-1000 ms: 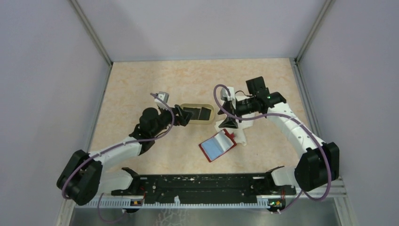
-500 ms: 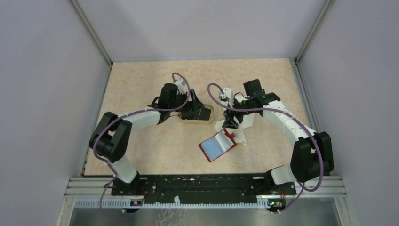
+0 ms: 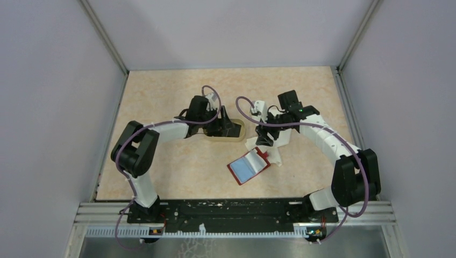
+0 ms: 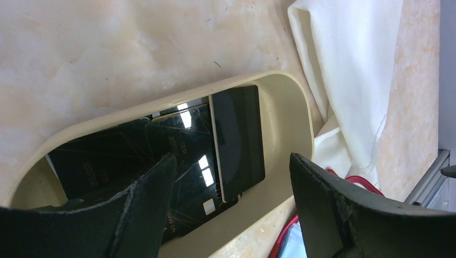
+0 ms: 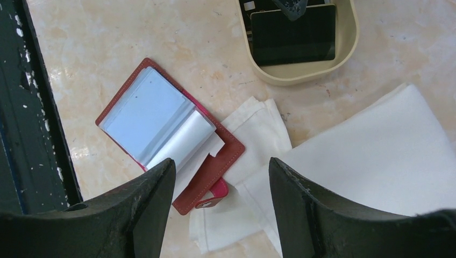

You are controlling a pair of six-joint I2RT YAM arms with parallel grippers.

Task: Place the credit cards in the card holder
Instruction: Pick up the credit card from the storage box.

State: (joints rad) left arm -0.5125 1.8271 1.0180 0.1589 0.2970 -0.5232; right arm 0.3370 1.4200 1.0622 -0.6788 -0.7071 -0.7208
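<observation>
Several black credit cards point(image 4: 236, 140) lie overlapping in the tan oval tray point(image 4: 290, 107). They also show in the right wrist view point(image 5: 293, 35). My left gripper point(image 4: 232, 160) hangs open just above the cards, one finger over the cards and one outside the tray's near rim; in the top view it point(image 3: 228, 128) covers the tray. The red card holder point(image 5: 150, 113) lies open on the table, its clear sleeves showing light blue, partly on the white cloth point(image 5: 376, 150). My right gripper point(image 5: 221, 164) is open and empty above the holder's snap tab and the cloth.
The card holder point(image 3: 247, 166) sits in front of the tray point(image 3: 240, 130), with the crumpled cloth point(image 3: 269, 153) between it and the right gripper point(image 3: 263, 141). A black rail point(image 3: 231, 209) runs along the near edge. Grey walls enclose the table.
My left arm has swung in from the left and reached out over the tray, then edged slightly further right. My right arm has shifted only a little. Holder and cloth have not moved.
</observation>
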